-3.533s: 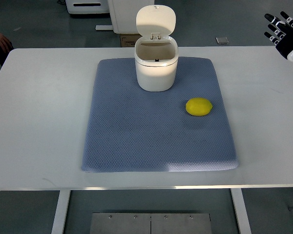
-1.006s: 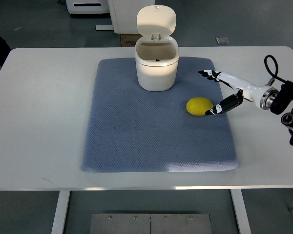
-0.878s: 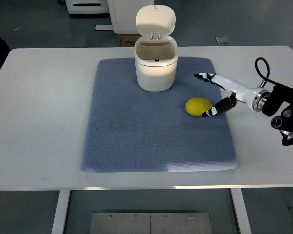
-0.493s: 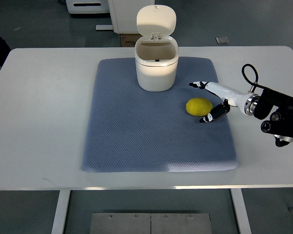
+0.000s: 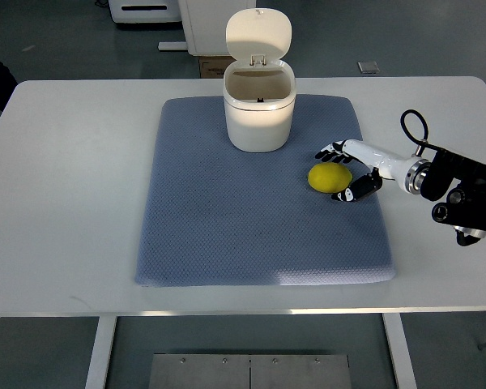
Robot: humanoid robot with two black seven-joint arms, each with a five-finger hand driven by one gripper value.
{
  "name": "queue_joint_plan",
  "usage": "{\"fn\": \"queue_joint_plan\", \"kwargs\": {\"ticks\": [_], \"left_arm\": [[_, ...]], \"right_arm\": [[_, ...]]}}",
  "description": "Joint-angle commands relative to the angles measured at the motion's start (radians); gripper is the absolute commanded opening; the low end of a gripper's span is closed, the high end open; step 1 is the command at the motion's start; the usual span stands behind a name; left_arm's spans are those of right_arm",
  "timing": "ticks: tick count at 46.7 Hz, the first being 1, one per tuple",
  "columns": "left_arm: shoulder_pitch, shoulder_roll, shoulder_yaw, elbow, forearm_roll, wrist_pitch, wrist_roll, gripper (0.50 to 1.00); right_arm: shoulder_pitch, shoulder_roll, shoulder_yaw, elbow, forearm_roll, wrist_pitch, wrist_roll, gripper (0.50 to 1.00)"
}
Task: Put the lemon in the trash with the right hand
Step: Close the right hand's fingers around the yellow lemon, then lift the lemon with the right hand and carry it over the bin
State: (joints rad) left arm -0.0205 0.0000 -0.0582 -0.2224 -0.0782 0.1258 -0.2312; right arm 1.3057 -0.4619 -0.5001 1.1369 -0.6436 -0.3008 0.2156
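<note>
top view. the right hand [image 5: 346,172] reaches in from the right edge, its fingers [image 5: 330,152] curved over the far side of the lemon [image 5: 329,177] and the thumb at the near side, bracketing it rather than pinching; firm contact cannot be told. the lemon lies on the blue mat [image 5: 227,219], near the white trash bin [image 5: 259,113], whose lid [image 5: 258,34] stands open to receive it. the grasp appears not yet closed. the left hand is out of view.
</note>
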Motion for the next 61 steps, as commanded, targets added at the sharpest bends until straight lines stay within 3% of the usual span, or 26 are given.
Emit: {"fn": "queue_joint_plan", "kwargs": {"ticks": [1,10,15,43,56,61], "left_arm": [[0.001,0.0,0.0,0.0,0.0,0.0,0.0,1.0],[0.001,0.0,0.0,0.0,0.0,0.0,0.0,1.0],[-0.001,0.0,0.0,0.0,0.0,0.0,0.001,1.0],[0.0,0.0,0.0,0.0,0.0,0.0,0.0,1.0],[0.001,0.0,0.0,0.0,0.0,0.0,0.001,1.0],[-0.001,0.0,0.0,0.0,0.0,0.0,0.0,1.0]], "right_arm": [[0.001,0.0,0.0,0.0,0.001,0.0,-0.002,0.759],[-0.005,0.0,-0.001,-0.003,0.001,0.002,0.001,0.673],[-0.003,0.0,-0.001,-0.003,0.005,0.002,-0.001,0.5],[0.015,-0.018,0.012,-0.006,0.022,0.003,0.004,0.5],[0.075,-0.135,0.035,-0.006,0.032,0.022,0.016,0.5],[0.096,-0.196,0.067,-0.009,0.032,0.061,0.016,0.5]]}}
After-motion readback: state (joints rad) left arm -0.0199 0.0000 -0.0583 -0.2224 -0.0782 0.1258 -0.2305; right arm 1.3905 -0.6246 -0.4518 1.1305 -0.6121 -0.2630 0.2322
